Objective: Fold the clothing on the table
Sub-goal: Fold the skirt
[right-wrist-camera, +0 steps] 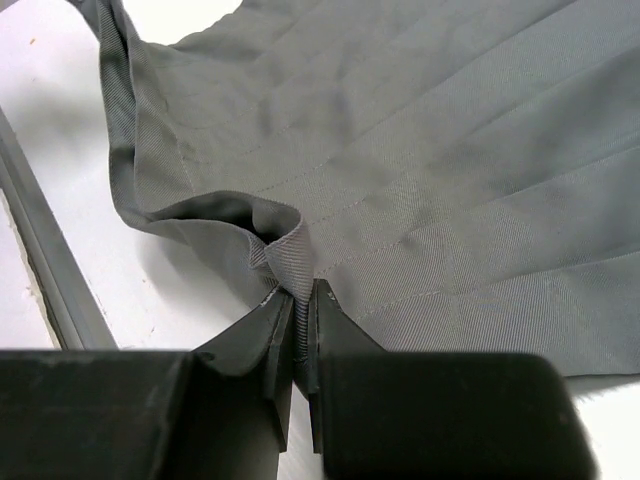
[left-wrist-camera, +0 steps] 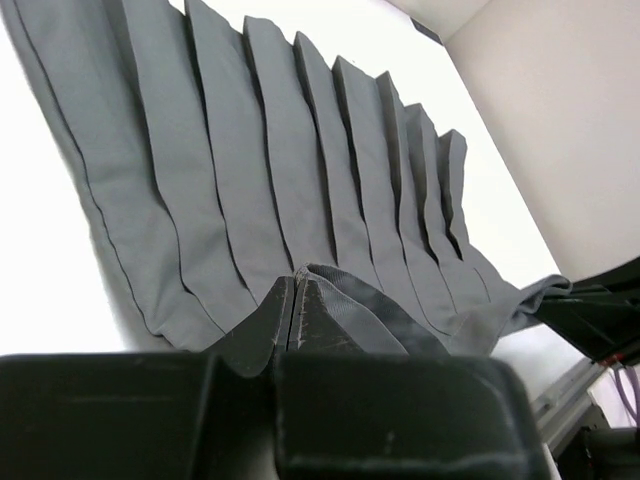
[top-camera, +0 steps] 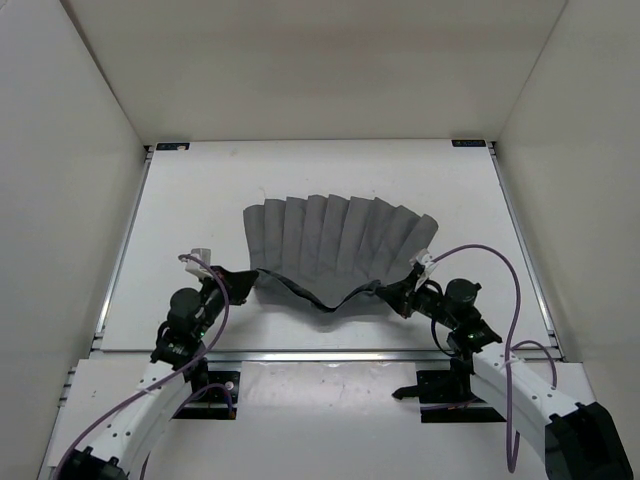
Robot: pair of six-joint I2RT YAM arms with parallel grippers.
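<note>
The table [top-camera: 200, 190] fills the middle of the overhead view, white and flat. The clothing [top-camera: 340, 235] lies fanned in pleats at its centre, its near hem lifted off the surface and sagging between my two claws in the lower middle of the frame.

I judge this to be the start of a fold. I should carry the near hem up and over toward the top of the frame, moving both claws level and together so the sag neither drags nor twists, then lay it flat on the far edge.

My left claw [top-camera: 245, 283] is pinched tight on the hem's lower-left corner. My right claw [top-camera: 393, 291] is likewise closed at the lower right, with a bunched tuck of fabric sandwiched between its fingers.
</note>
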